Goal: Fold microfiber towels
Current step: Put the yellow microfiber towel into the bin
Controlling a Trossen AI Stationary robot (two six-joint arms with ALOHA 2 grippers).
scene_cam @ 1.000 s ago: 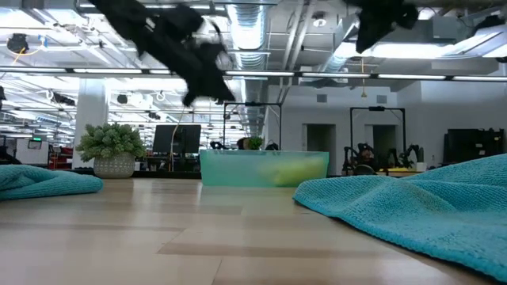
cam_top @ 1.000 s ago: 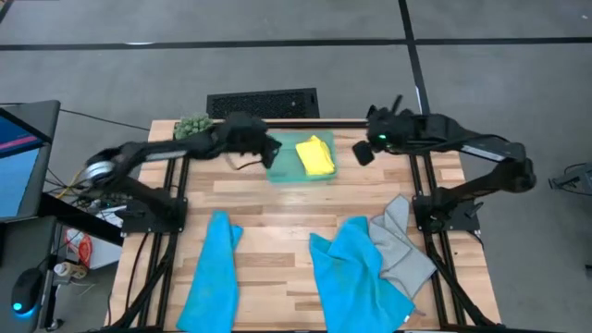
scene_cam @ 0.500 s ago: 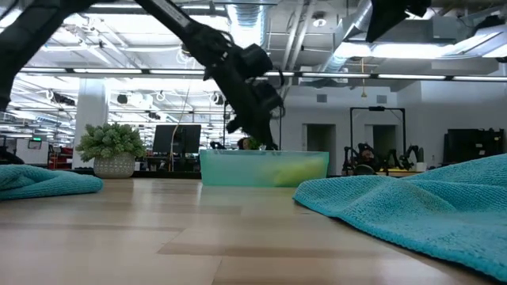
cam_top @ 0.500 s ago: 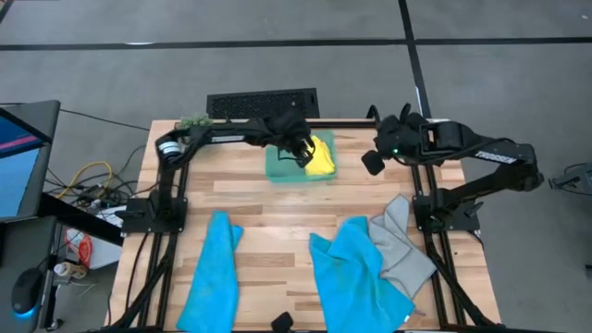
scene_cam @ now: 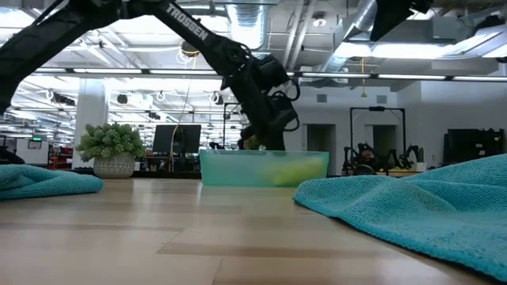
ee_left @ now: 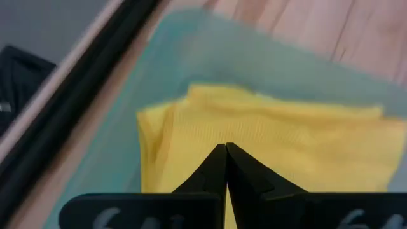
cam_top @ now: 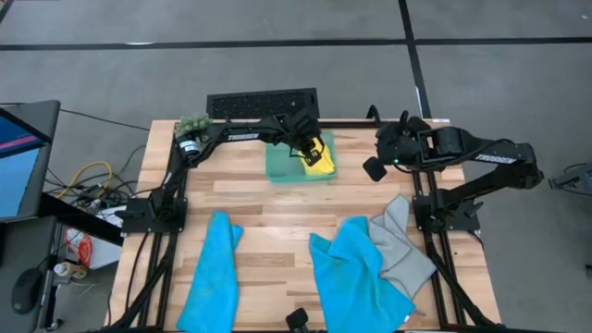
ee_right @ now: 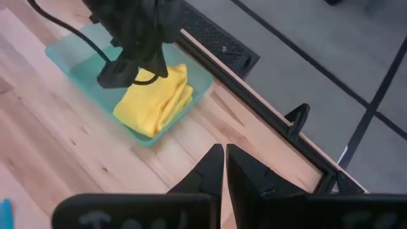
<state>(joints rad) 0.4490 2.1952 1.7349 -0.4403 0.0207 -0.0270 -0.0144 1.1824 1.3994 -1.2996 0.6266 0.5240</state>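
On the left side of the table [cam_top: 268, 208], near its front edge, a blue towel [cam_top: 211, 273] lay in a long crumpled strip. At the far left corner sat a small green plant [cam_top: 192, 125]. The left arm reached across the back of the table, and the left gripper [cam_top: 308, 153] hung over the green tray [cam_top: 282, 166], just above the folded yellow towel [cam_top: 320, 157] lying in the tray's right half. In the left wrist view its two fingers [ee_left: 216, 168] were pressed together with nothing between them, their tips over the yellow cloth; whether they touched it could not be told. In the low view the gripper stood right above the tray's rim.

Farther right, a second blue towel [cam_top: 356, 273] lay rumpled near the front, overlapping a grey towel [cam_top: 402, 250] spread beside it. The right gripper [cam_top: 375, 167] was held in the air over the back right part of the table, well apart from the tray, its fingers [ee_right: 213, 168] slightly parted and empty.
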